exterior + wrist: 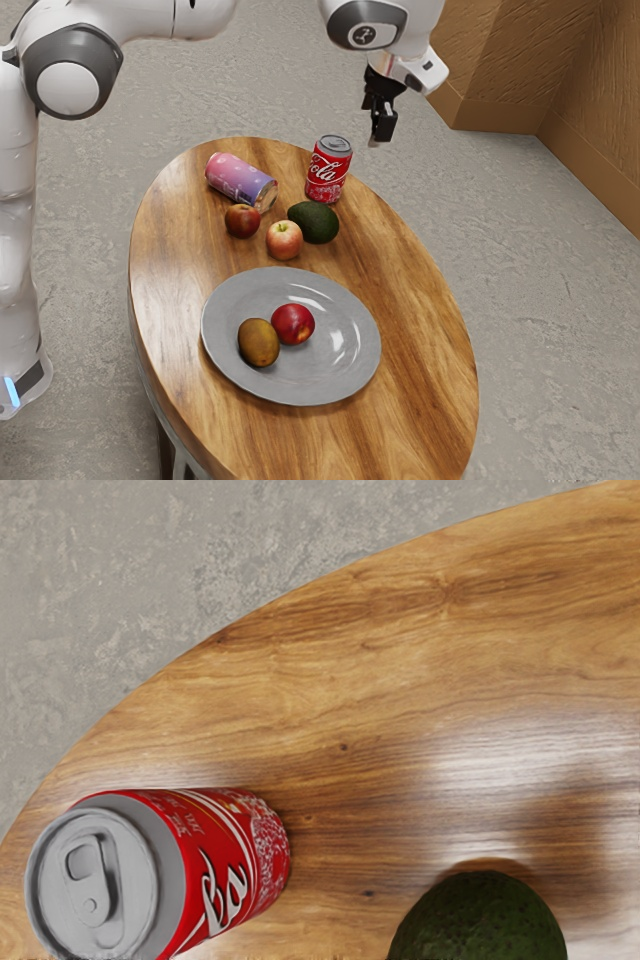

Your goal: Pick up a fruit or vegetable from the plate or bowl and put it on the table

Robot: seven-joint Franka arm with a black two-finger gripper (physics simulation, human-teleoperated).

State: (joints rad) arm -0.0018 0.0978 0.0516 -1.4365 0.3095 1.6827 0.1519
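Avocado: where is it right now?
Exterior view: the avocado is on the wooden table, to that view's right of the yellow-red apple, between it and the upright cola can, off the gray plate.

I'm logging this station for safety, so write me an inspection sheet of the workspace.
Surface: oval wooden table, glossy, no spill seen.
Job's things: brownish oval fruit and red round fruit side by side on the grey plate.
Clutter: red cola can upright; purple-pink can on its side; avocado and two apple-like fruits off the plate.
Gripper: gripper raised near the cola can.
Cables: nothing seen.
Surroundings: grey floor, brown walls.
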